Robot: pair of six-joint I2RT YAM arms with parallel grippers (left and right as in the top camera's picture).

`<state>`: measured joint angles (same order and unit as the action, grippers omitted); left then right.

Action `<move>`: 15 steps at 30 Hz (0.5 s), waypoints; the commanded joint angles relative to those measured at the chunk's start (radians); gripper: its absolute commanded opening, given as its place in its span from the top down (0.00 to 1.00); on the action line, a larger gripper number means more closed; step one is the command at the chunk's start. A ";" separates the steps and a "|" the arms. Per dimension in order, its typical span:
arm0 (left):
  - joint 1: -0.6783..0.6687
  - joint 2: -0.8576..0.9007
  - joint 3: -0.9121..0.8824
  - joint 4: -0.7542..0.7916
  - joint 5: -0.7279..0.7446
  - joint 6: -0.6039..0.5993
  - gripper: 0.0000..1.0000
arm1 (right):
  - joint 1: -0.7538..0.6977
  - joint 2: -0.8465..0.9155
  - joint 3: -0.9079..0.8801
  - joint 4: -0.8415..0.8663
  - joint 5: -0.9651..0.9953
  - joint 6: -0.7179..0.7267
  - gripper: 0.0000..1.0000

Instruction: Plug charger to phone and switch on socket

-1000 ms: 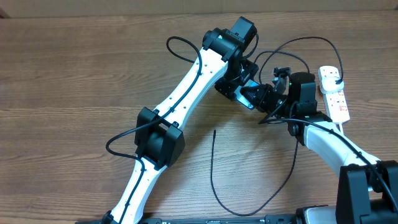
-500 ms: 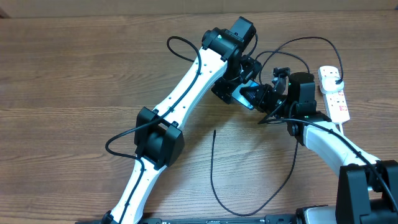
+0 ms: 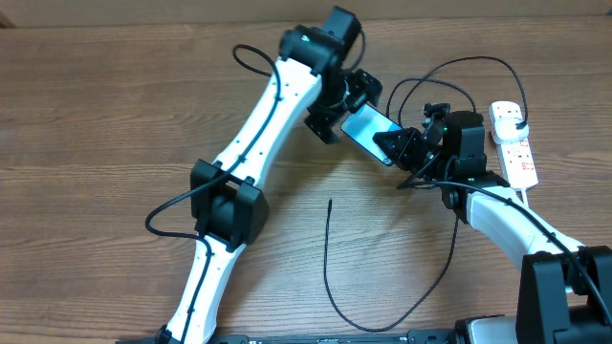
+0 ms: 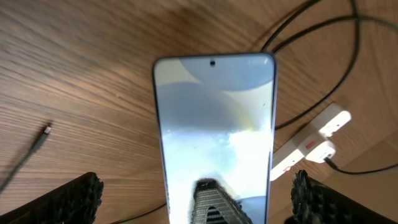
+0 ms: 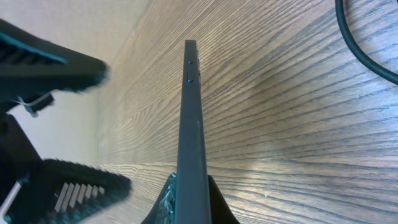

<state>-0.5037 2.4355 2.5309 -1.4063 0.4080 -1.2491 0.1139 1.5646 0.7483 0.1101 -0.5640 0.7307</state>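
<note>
The phone (image 4: pixel 214 137) shows pale blue, socket (image 3: pixel 516 153) white with red marks, charger (image 3: pixel 325 250) black, table (image 3: pixel 96 115) wood-grained brown

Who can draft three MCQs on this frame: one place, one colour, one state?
1. Where is the charger tip?
A. lying on the table, apart from the phone
B. in the phone's port
C. in the left jaws

2. What colour is the socket body?
A. black
B. white
C. blue

3. What holds the phone?
A. left jaws
B. right jaws
C. nothing; it lies flat

Key:
1 A, the tip lies alone on the table, well clear of the phone.
2 B, the strip is plainly white.
3 B, the right jaws are shut on one end of the phone, while the left jaws stand wide on either side, not touching it.
</note>
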 commanded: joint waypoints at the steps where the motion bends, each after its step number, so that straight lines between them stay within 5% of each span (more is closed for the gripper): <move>1: 0.036 -0.028 0.051 -0.024 0.012 0.077 0.00 | 0.002 -0.002 0.019 0.011 0.006 0.074 0.96; 15: 0.145 -0.151 0.072 -0.030 0.012 0.217 0.00 | -0.013 -0.002 0.019 0.135 -0.114 0.824 0.96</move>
<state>-0.3729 2.3623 2.5725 -1.4361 0.4122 -1.0782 0.1108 1.5646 0.7479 0.1787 -0.6010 1.2816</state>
